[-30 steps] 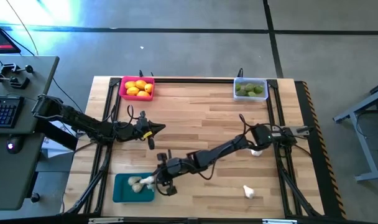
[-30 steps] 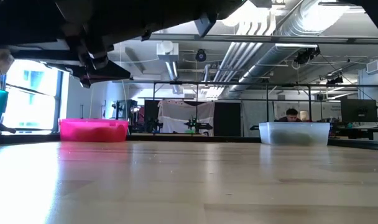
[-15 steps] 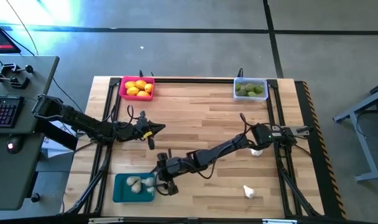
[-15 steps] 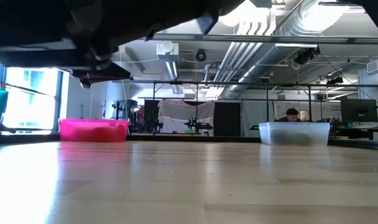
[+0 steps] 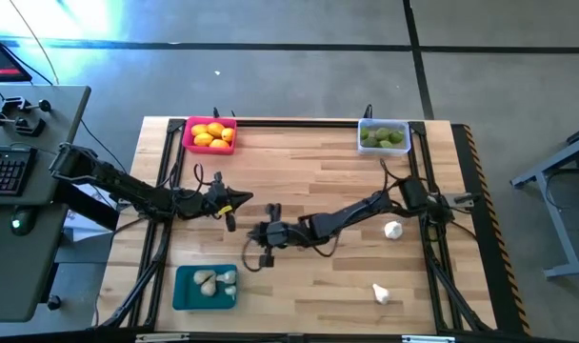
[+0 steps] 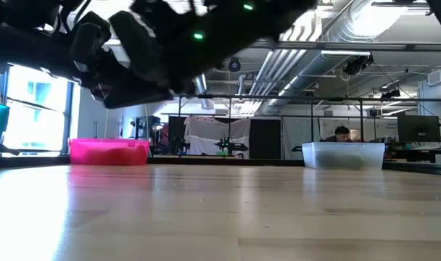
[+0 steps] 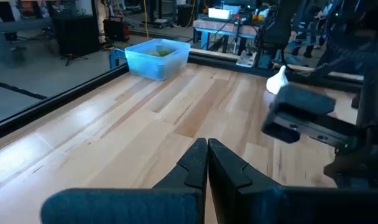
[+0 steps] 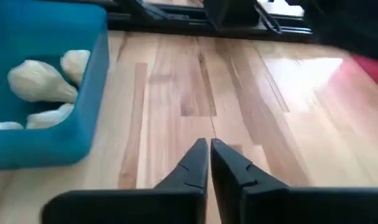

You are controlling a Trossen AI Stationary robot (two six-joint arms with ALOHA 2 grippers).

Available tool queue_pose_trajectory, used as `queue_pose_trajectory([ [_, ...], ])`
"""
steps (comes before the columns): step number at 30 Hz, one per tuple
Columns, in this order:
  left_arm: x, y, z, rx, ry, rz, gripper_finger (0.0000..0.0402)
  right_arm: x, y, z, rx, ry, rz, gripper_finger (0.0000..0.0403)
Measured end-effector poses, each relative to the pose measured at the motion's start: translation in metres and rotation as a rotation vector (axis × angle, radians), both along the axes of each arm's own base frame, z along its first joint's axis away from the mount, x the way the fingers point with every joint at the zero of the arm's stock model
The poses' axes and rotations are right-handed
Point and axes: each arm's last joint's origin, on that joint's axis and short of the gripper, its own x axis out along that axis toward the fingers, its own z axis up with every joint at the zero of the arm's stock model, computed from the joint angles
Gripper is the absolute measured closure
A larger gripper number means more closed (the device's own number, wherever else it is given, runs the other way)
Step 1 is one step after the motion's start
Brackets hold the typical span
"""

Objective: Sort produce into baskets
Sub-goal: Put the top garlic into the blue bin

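The teal basket [image 5: 185, 289] near the front left holds several white garlic bulbs [image 8: 36, 84]. Lemons fill the pink basket [image 5: 188, 134] at the far left, and limes the clear basket [image 5: 383, 148] at the far right. Two garlic bulbs lie loose on the table, one [image 5: 392, 229] at the right and one [image 5: 380, 293] near the front edge. My right gripper [image 5: 254, 238] hangs shut and empty above the table just beyond the teal basket [image 8: 89, 93]. My left gripper [image 5: 234, 205] waits shut and empty at mid-left.
A black metal frame [image 5: 299, 121] runs round the wooden tabletop. My right arm [image 5: 347, 219] stretches across the table's middle, close to my left gripper. Bare wood lies between the far baskets and along the front centre. A desk with a keyboard [image 5: 4, 167] stands off the left side.
My right gripper held a garlic bulb over the teal basket's right rim and has let it go; the bulb now lies in the basket. The gripper has then drawn back toward the table's far edge and a little to the right, turning as it went.
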Motion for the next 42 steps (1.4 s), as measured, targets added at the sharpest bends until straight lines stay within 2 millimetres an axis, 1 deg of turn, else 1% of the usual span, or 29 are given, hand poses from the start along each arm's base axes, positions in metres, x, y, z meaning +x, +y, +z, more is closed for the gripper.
queue_pose_trajectory([
  [2, 0.0, 0.0, 0.0, -0.007, -0.006, 0.004, 0.0402, -0.015, -0.003, -0.005, 0.031, -0.019, -0.033, 0.0399],
  [5, 0.0, 0.0, 0.001, -0.024, -0.02, 0.014, 0.0402, -0.047, -0.007, -0.008, 0.072, -0.012, -0.091, 0.04],
  [9, 0.0, 0.0, 0.001, -0.039, -0.025, 0.017, 0.0402, -0.097, -0.012, 0.006, 0.154, -0.024, -0.203, 0.0402],
  [11, 0.0, 0.0, 0.001, -0.039, -0.024, 0.018, 0.0401, -0.124, -0.013, 0.009, 0.197, 0.007, -0.255, 0.0402],
  [13, 0.0, 0.0, 0.0, -0.038, -0.02, 0.017, 0.0402, -0.149, -0.014, 0.013, 0.238, 0.056, -0.303, 0.0402],
  [16, 0.0, 0.0, 0.0, -0.045, -0.017, 0.019, 0.0402, -0.182, -0.018, 0.023, 0.319, 0.127, -0.401, 0.0402],
  [19, 0.0, 0.0, -0.001, -0.047, -0.012, 0.011, 0.0402, -0.21, -0.021, 0.035, 0.388, 0.231, -0.478, 0.0403],
  [21, 0.0, 0.0, -0.001, -0.05, -0.011, -0.004, 0.0402, -0.226, -0.023, 0.046, 0.442, 0.347, -0.49, 0.0402],
  [25, 0.0, -0.001, -0.001, -0.052, -0.01, -0.012, 0.0401, -0.253, -0.028, 0.062, 0.514, 0.581, -0.536, 0.0402],
  [28, 0.0, 0.0, -0.001, -0.052, -0.011, -0.012, 0.0401, -0.271, -0.033, 0.067, 0.521, 0.773, -0.611, 0.0385],
  [30, 0.0, 0.0, -0.001, -0.052, -0.011, -0.011, 0.0401, -0.28, -0.036, 0.067, 0.506, 0.88, -0.647, 0.0358],
  [32, 0.0, 0.0, -0.001, -0.052, -0.011, -0.011, 0.0402, -0.286, -0.039, 0.067, 0.494, 0.953, -0.673, 0.0321],
  [37, 0.0, 0.0, -0.001, -0.052, -0.008, -0.015, 0.0402, -0.29, -0.048, 0.067, 0.472, 1.006, -0.735, 0.022],
  [39, 0.0, -0.001, -0.001, -0.053, -0.004, -0.023, 0.0402, -0.291, -0.051, 0.067, 0.455, 1.026, -0.733, 0.0193],
  [42, 0.0, -0.001, -0.002, -0.056, 0.007, -0.035, 0.0402, -0.292, -0.054, 0.065, 0.428, 1.061, -0.744, 0.0178],
])
